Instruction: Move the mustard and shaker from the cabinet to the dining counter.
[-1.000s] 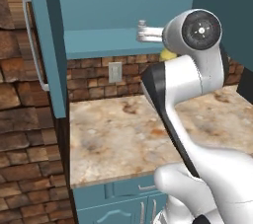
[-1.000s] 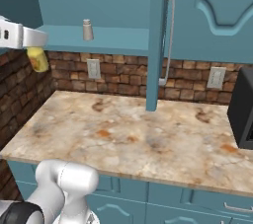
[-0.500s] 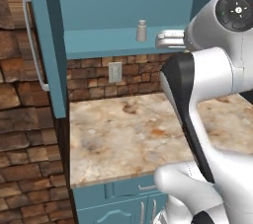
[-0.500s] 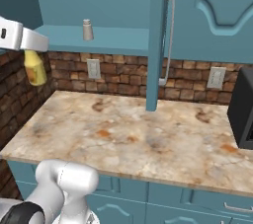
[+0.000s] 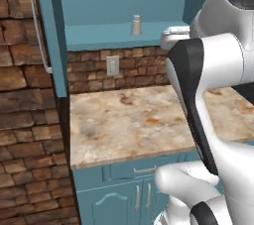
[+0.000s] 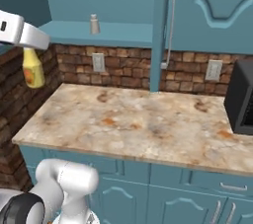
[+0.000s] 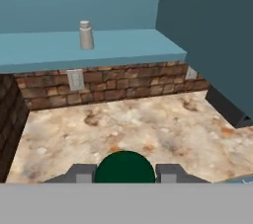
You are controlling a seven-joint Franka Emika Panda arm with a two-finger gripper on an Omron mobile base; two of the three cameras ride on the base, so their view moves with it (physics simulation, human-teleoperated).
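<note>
Above the marbled counter [image 6: 133, 124], one gripper [image 7: 124, 172] clenched on one mustard [image 6: 32, 68], held in the air; one shaker [image 6: 93, 24] standing on the cabinet [image 6: 123, 33] shelf, well apart

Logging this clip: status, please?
Gripper shut on mustard, out over the marbled counter. Shaker upright on cabinet shelf. Nothing blocking.

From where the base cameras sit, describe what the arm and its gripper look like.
The arm is built of glossy white, rounded shells joined by dark grey to black bands, with a round dark cap on the top joint. No loose cables or lettering show. The gripper has a white boxy hand and two small grey, squared finger tips.
</note>
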